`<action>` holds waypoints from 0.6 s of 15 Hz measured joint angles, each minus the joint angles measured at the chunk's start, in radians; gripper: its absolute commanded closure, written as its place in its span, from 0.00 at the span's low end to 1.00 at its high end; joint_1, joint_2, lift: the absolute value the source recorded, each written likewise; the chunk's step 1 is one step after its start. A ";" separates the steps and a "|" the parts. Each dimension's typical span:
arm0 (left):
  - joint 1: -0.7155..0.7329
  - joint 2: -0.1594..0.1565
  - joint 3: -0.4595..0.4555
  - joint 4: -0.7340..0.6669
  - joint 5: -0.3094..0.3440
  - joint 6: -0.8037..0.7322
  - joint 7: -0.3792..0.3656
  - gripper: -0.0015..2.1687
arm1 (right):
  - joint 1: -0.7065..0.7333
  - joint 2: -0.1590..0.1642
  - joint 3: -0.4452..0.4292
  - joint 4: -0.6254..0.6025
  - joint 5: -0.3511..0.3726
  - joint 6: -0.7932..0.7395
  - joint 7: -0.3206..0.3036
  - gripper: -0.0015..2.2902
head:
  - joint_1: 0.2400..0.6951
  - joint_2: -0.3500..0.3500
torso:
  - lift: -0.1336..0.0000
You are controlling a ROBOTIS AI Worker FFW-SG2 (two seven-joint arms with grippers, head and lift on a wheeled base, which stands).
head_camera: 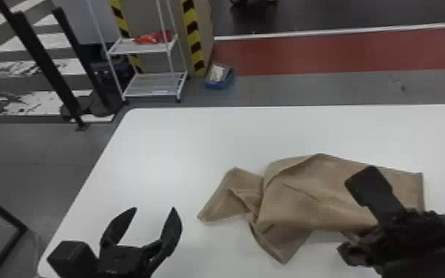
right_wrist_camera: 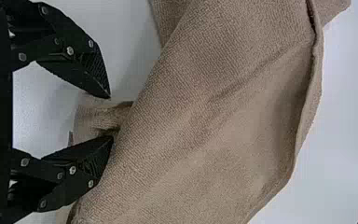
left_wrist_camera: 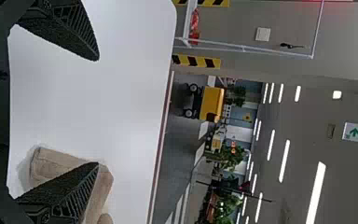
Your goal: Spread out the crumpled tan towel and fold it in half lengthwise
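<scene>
One crumpled tan towel (head_camera: 306,192), nothing gripped yet.

Step in hand, my read: right tool (right_wrist_camera: 110,116) taking cloth at the near side, to open the bundle. Its fingers are partway apart, a loose fold (right_wrist_camera: 98,116) between the tips, not pinched. To do it well: pick one layer or a true corner, close on that only, lift just enough to free it, then draw slowly outward. Grabbing stacked layers would drag the whole bundle. Untwist the gathered part (head_camera: 257,199) before any lengthwise fold.

Position: towel lies on the desk (head_camera: 181,148), under and beside my right tool, stretching off toward my left. Left tool (head_camera: 154,208) is wide open, empty, left of the towel and clear of it; could take the left end next.
</scene>
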 measured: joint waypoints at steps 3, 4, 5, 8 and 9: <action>-0.004 0.001 0.000 0.004 0.000 0.001 -0.001 0.04 | -0.001 0.000 -0.009 0.001 0.004 0.000 -0.002 0.38 | 1.00 0.74 | 0.08; -0.007 0.001 0.000 0.006 0.000 0.002 -0.001 0.04 | 0.001 0.000 -0.019 -0.004 0.001 0.000 -0.011 0.44 | 1.00 0.73 | 0.08; -0.009 0.001 0.000 0.008 0.001 0.003 -0.001 0.04 | 0.006 0.000 -0.035 -0.014 -0.005 -0.003 -0.020 0.44 | 1.00 0.72 | 0.08; -0.011 0.002 0.000 0.009 0.002 0.003 -0.001 0.04 | 0.013 -0.002 -0.114 -0.060 -0.045 -0.016 -0.022 0.44 | 1.00 0.69 | 0.08; -0.011 0.005 0.000 0.009 0.003 0.003 -0.004 0.04 | 0.012 -0.004 -0.147 -0.072 -0.060 -0.029 -0.020 0.44 | 1.00 0.68 | 0.08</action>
